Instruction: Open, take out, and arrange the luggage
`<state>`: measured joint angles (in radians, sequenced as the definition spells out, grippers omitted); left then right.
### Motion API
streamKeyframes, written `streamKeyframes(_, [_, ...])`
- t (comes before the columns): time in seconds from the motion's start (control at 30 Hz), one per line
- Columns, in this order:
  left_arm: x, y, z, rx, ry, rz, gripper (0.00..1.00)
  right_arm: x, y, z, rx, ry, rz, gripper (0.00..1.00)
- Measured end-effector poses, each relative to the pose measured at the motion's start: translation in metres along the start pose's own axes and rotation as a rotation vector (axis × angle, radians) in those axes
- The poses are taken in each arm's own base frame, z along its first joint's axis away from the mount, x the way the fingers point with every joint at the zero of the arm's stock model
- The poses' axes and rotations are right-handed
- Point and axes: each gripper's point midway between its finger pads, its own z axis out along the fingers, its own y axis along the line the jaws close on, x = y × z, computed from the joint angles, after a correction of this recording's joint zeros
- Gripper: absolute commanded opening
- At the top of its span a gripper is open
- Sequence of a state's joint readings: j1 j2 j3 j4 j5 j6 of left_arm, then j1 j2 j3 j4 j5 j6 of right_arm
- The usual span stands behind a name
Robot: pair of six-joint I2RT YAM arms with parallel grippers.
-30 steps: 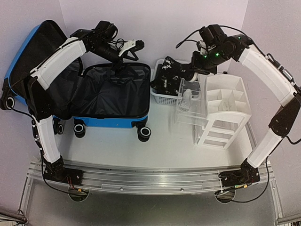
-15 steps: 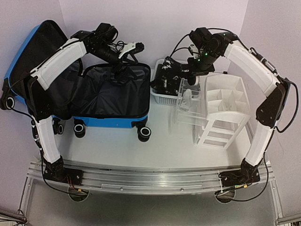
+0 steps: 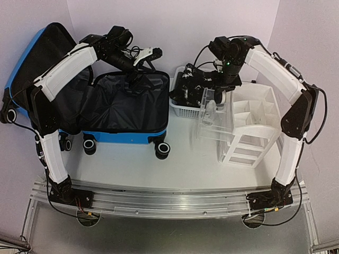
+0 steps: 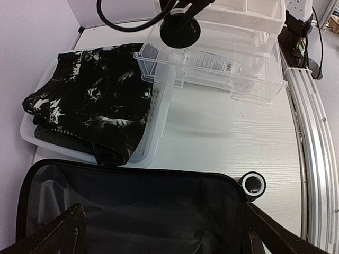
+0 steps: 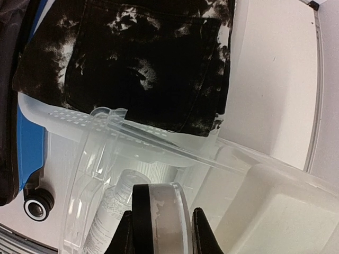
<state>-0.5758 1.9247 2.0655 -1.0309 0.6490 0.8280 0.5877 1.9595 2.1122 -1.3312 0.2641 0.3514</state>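
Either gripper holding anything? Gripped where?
Right gripper pinches a round black-and-grey disc across its two flat faces, rim showing between the fingers. Left gripper is open, holding nothing.

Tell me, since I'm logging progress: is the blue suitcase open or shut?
Open: the suitcase lies unzipped, lid swung back to the left, black lining exposed.

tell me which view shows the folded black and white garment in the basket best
The left wrist view: the whole garment shows, folded, lying in the white basket. The right wrist view shows it close but cropped at the top edge. The top view shows it small, with little detail.
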Motion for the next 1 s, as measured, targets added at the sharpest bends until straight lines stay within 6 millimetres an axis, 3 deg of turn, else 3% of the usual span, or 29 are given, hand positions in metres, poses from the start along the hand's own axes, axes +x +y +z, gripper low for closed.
streamKeyframes(0.23, [0.0, -0.001, 0.0, 0.002, -0.001, -0.001, 1.0, -0.004, 0.005, 0.028, 0.028, 0.045, 0.03, 0.0])
streamKeyframes(0.43, [0.001, -0.001, 0.0, 0.004, -0.001, -0.007, 1.0, -0.006, 0.003, 0.028, 0.038, 0.038, 0.05, 0.0])
streamKeyframes(0.73, [0.0, -0.001, 0.0, 0.005, -0.002, -0.019, 1.0, 0.016, 0.008, 0.042, -0.038, 0.135, 0.089, 0.01])
streamKeyframes(0.87, [0.0, -0.002, 0.0, 0.006, -0.003, -0.019, 1.0, 0.027, 0.001, 0.037, -0.076, 0.171, 0.133, 0.2])
streamKeyframes(1.0, [0.0, -0.002, 0.0, 0.008, -0.005, -0.02, 1.0, 0.032, -0.001, 0.035, -0.101, 0.19, 0.156, 0.3])
